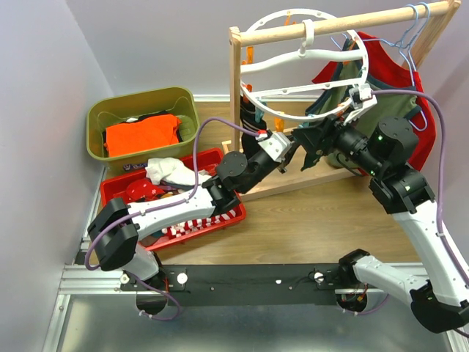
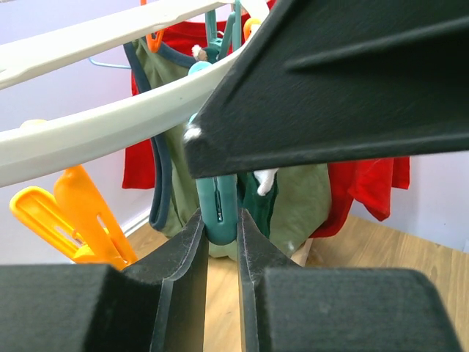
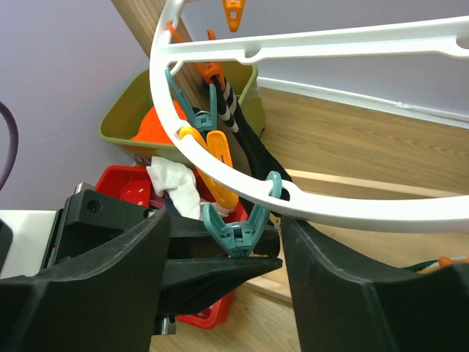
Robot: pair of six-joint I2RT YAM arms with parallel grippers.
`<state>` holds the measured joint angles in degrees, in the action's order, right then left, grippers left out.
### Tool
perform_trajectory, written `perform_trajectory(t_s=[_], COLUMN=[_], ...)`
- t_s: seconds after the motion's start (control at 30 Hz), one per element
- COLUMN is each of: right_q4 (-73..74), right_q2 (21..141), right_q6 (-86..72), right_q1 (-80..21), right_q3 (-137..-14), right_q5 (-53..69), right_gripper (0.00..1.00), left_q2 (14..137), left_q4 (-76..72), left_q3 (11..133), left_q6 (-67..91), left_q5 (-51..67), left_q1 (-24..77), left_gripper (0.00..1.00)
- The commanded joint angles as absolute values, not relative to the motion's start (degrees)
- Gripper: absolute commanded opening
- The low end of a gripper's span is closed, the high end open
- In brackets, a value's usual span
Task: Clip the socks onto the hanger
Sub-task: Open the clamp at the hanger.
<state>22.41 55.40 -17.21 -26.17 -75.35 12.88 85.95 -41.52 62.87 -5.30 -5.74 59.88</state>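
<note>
The white ring hanger (image 1: pixel 293 88) hangs by its hook from the wooden rack (image 1: pixel 236 81). My left gripper (image 2: pixel 220 220) is shut on the lower end of a teal clip (image 2: pixel 218 209) dangling from the ring (image 3: pixel 242 183). A dark green sock (image 2: pixel 260 196) hangs just behind that clip; I cannot tell if the clip bites it. My right gripper (image 3: pixel 227 229) stands open on either side of the same teal clip (image 3: pixel 240 236), not touching it. A black sock (image 3: pixel 253 147) hangs from another clip on the ring's left. Both grippers meet below the ring (image 1: pixel 300 147).
A red basket (image 1: pixel 212 158) with several loose socks, a white one (image 1: pixel 170 171) on top, sits at the left. Behind it an olive bin (image 1: pixel 143 103) holds an orange garment. Olive and red shirts (image 1: pixel 396 88) hang on light-blue hangers at the right. Orange clips (image 2: pixel 80 216) dangle nearby.
</note>
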Motion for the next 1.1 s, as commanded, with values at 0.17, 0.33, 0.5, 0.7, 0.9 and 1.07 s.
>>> perform_trajectory(t_s=[0.17,0.33,0.5,0.7,0.9,1.07], right_q4=[18.7,19.2,19.7,19.9,19.7,20.0], right_q2=[57.1,56.7,56.1,55.9,56.1,55.6], right_q6=[-18.3,-18.1,-17.4,-17.0,-16.4,-16.1], right_q1=[-26.0,-26.0,-26.0,-26.0,-26.1,-25.9], right_q3=[-74.4,-74.3,-74.2,-74.1,-73.9,-73.7], right_q5=[13.4,11.7,10.5,10.1,10.5,10.0], right_gripper=[0.59,0.40,0.20,0.15,0.09,0.09], left_q2=[86.8,86.9,85.3,80.0,70.7,64.7], left_q4=[-41.7,-40.5,-38.7,-33.4,-16.9,10.8], left_q3=[64.2,64.0,62.8,60.2,57.5,60.7], left_q6=[-6.4,-6.4,-5.4,-1.4,5.0,10.4], left_q5=[-6.0,-6.8,-8.2,-10.0,-13.3,-15.7], left_q1=[62.5,62.6,62.6,62.6,62.6,61.3], left_gripper=[0.00,0.00,0.26,0.56,0.69,0.71])
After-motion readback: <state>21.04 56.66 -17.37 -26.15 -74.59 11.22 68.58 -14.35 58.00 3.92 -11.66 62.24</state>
